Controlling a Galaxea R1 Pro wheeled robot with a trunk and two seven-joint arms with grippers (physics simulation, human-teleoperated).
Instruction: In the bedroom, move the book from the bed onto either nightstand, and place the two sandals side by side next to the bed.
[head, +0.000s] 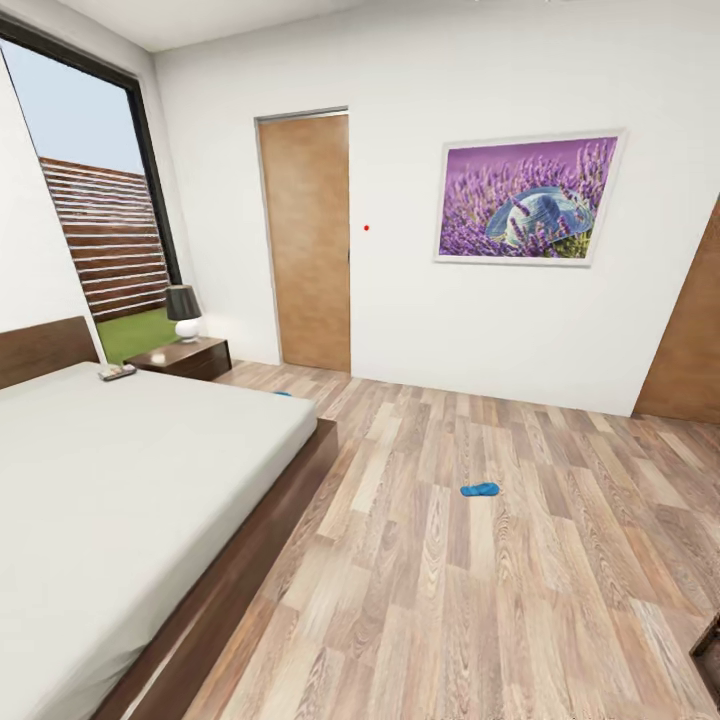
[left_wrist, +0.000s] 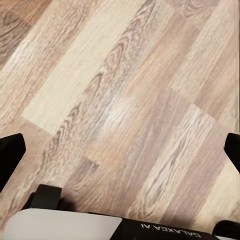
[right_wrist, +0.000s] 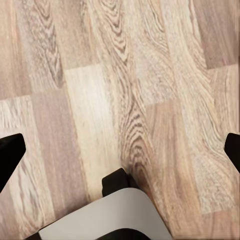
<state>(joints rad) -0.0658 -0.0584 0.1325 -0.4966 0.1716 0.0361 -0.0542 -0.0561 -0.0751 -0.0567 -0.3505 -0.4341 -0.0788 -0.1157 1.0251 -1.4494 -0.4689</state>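
The bed (head: 120, 480) with its light-grey mattress and dark wooden frame fills the left of the head view. A small book (head: 117, 372) lies on the mattress close to the headboard. Just beyond it stands a dark-brown nightstand (head: 190, 357). One blue sandal (head: 480, 489) lies on the open plank floor in mid-room. A sliver of the other sandal (head: 283, 394) peeks out past the bed's far corner. My left gripper (left_wrist: 120, 150) and right gripper (right_wrist: 120, 150) both hang open over bare floor, holding nothing.
A table lamp (head: 185, 312) stands on the nightstand. A light-brown door (head: 308, 240) and a framed lavender picture (head: 528, 198) are on the far wall, a tall window (head: 90, 230) is at left. A dark furniture edge (head: 708, 650) shows at the lower right.
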